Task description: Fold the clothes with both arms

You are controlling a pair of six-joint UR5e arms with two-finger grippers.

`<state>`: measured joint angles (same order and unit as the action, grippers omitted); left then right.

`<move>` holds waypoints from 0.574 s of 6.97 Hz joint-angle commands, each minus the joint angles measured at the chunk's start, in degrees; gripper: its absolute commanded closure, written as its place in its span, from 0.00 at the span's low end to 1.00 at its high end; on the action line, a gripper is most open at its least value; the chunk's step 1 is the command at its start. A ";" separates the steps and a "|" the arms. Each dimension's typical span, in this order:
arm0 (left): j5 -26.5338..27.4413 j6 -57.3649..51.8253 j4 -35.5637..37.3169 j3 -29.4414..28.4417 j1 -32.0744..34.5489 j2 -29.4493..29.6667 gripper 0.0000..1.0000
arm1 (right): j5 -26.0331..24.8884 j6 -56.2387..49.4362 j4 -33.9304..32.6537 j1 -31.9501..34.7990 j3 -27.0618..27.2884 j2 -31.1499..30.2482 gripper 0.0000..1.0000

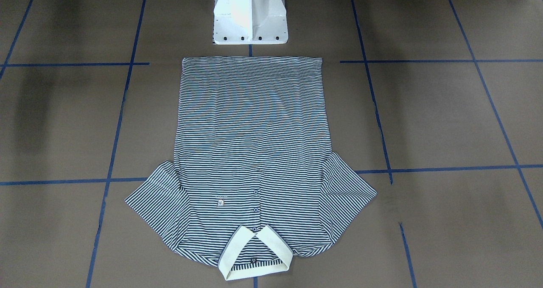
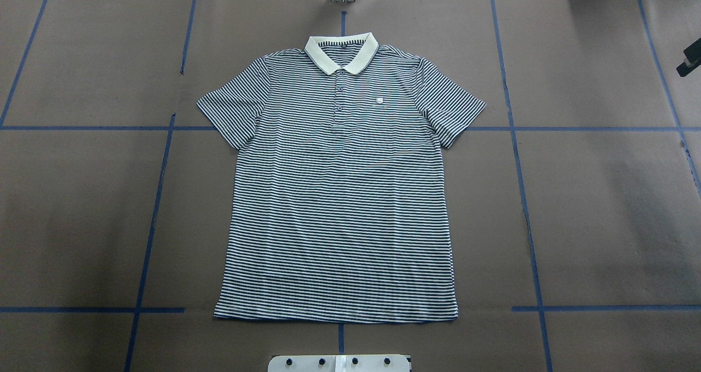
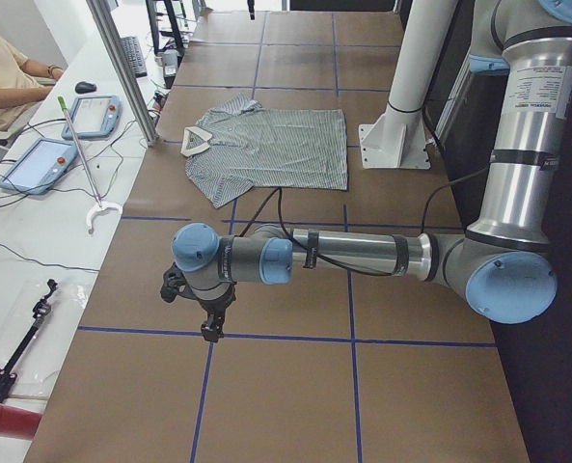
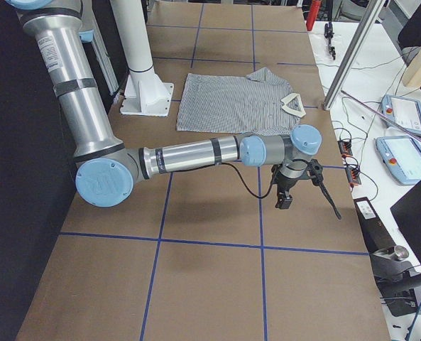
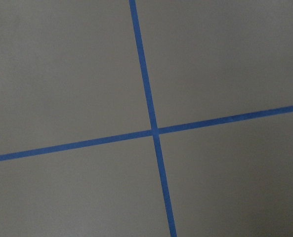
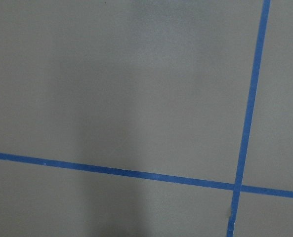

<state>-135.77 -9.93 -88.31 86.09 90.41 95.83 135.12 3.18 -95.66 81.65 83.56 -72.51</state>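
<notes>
Left gripper (image 3: 209, 326), right gripper (image 4: 288, 195) above brown table (image 2: 602, 224) ends, opening impossible to tell; blue tape (image 2: 524, 196) grid; polo shirt (image 2: 339, 196) flat beside pedestal (image 1: 250, 12).

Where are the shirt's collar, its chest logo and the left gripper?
collar (image 2: 319, 57): overhead view, flap on view's left.
chest logo (image 2: 377, 102): overhead view, its centre.
left gripper (image 3: 210, 331): exterior left view, fingertips.

Brown table (image 2: 602, 224) gridded with blue tape (image 2: 523, 169), white bench (image 3: 35, 241) running alongside.
A white pedestal (image 1: 250, 18) is standing on the table. Two tablets (image 3: 37, 164) are lying on the bench among black cables, a keyboard (image 3: 131, 56) is lying farther along, and a person (image 3: 6, 72) is sitting there, one arm stretching out near a mouse (image 3: 85, 87).
</notes>
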 commanded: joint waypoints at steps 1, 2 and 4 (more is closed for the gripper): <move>-1.24 -0.27 -4.54 0.91 0.73 -0.03 0.00 | 0.15 0.24 2.22 0.09 0.64 -2.61 0.00; -2.12 0.17 -5.02 1.44 0.47 -1.08 0.00 | 0.23 0.33 7.54 0.00 -0.31 -5.42 0.00; -2.22 0.44 -5.55 2.15 0.21 -1.01 0.00 | 0.32 0.95 20.74 -2.78 -2.34 -8.26 0.00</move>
<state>-137.79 -9.66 -93.37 87.76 90.82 94.60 135.43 3.91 -81.63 81.05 82.31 -79.26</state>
